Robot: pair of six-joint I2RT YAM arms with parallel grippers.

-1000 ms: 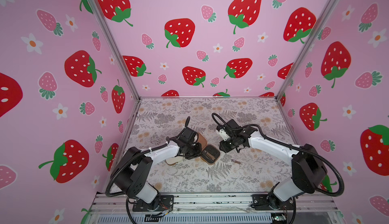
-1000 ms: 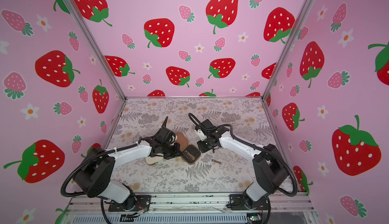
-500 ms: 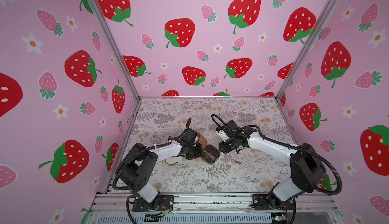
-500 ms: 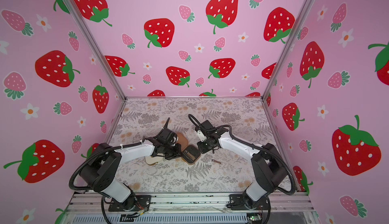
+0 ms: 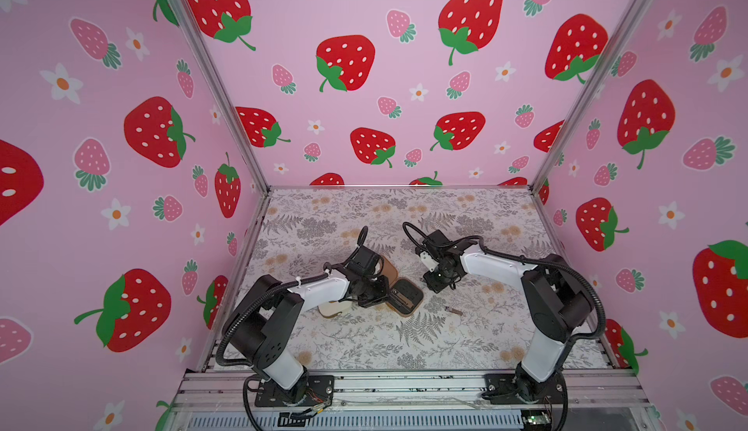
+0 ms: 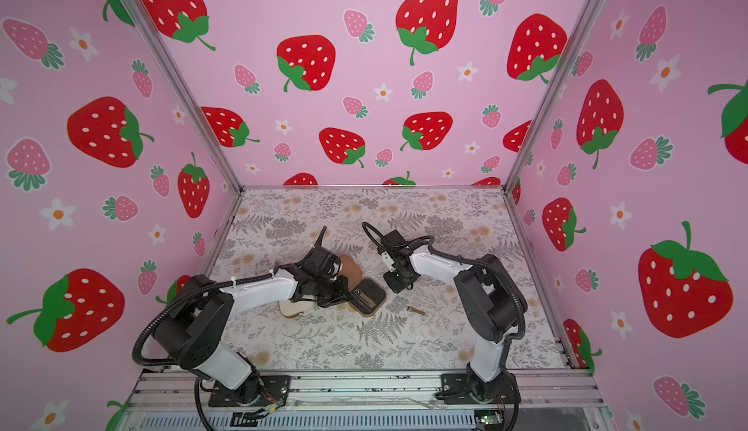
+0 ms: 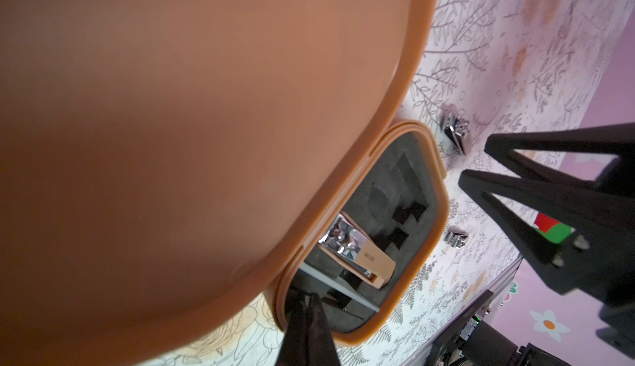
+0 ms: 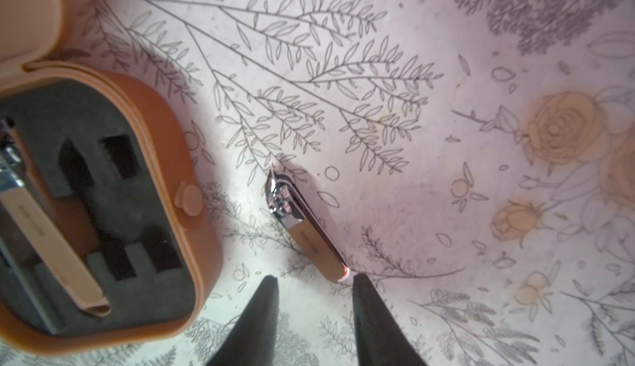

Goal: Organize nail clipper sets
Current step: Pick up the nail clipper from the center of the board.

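Nail clipper sets are bunched up mid-bench in both top views; the brown case lies open with its lid tipped back, the cream case pokes out from under the left arm, and one loose clipper lies flat on the bench just beside the open case, on the right arm's side; the right tool has its jaws apart, right at the tail end of that clipper, one tip just beside it; the left tool is pinched together at the base rim, can't tell if any rim is actually between the tips; what worries me: that clipper looks thin, slick and dead flat, so a pinch on just the tail could squirt it away or flip it, and going too low would drag the tips on the bench cover; also if the left tool slips, I'd guess the lid drops or the case skates when a piece gets pushed in; looks-wise the case is rounded-square, tan-brown, little snap tab, black foam insert with several empty slots, and one stowed clipper, chrome head and rose-gold lever, seated along one side.
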